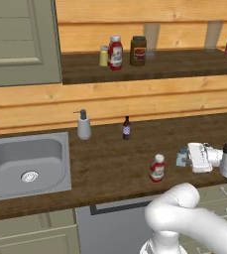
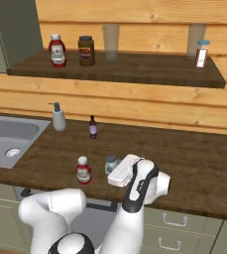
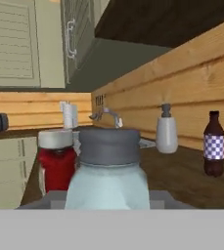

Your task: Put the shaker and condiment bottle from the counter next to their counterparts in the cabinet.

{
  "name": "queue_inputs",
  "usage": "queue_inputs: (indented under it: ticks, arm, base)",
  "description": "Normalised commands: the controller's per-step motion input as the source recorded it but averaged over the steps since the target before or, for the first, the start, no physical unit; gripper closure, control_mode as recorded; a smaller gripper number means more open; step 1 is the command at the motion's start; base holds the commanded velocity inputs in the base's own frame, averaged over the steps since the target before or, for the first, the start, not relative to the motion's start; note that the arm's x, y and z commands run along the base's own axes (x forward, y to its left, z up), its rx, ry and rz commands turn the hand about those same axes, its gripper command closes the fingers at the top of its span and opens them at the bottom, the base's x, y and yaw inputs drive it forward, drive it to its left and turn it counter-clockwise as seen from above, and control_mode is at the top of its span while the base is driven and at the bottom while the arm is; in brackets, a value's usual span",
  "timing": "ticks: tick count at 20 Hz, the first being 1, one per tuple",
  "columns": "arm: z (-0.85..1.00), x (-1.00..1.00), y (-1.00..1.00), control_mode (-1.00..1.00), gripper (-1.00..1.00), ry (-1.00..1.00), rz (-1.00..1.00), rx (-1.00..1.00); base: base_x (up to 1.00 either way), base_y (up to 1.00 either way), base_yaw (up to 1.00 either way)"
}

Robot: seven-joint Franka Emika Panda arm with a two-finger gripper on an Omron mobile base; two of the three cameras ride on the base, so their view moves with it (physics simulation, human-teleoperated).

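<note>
Shaker [image 3: 107, 168] in hand [image 1: 184, 158] (clamped)

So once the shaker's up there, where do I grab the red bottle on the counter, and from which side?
Probably take the red bottle round its body, below the white cap, where the sides run straightest. It stands upright on the counter, so come in level from the front edge. The shaker, now in the gripper, stands close on its right; that side should be free once it's gone.

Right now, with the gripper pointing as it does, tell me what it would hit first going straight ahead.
The shaker, already between the shut gripper's fingers. Past it, probably the condiment bottle, though depth is unclear.
</note>
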Motion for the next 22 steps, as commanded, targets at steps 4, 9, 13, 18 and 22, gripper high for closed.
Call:
queue_inputs:
  ticks: [4, 9, 13, 18, 22]
  arm:
    - [1.00, -0.05, 0.24, -1.00, 1.00, -0.07, -0.22, -0.20]
    - [1.00, -0.37, 0.32, -1.00, 1.00, -0.18, -0.29, -0.11]
    - [1.00, -0.44, 0.64, -1.00, 1.00, -0.26, -0.25, -0.05]
    - [1.00, -0.07, 0.99, -1.00, 1.00, -0.15, -0.08, -0.10]
    - [1.00, 0.00, 0.88, -1.00, 1.00, -0.05, 0.00, -0.11]
  base:
    - [0.00, 0.00, 0.00]
    - [0.00, 0.00, 0.00]
    - [0.00, 0.00, 0.00]
    - [0.00, 0.00, 0.00]
    - [0.00, 0.00, 0.00]
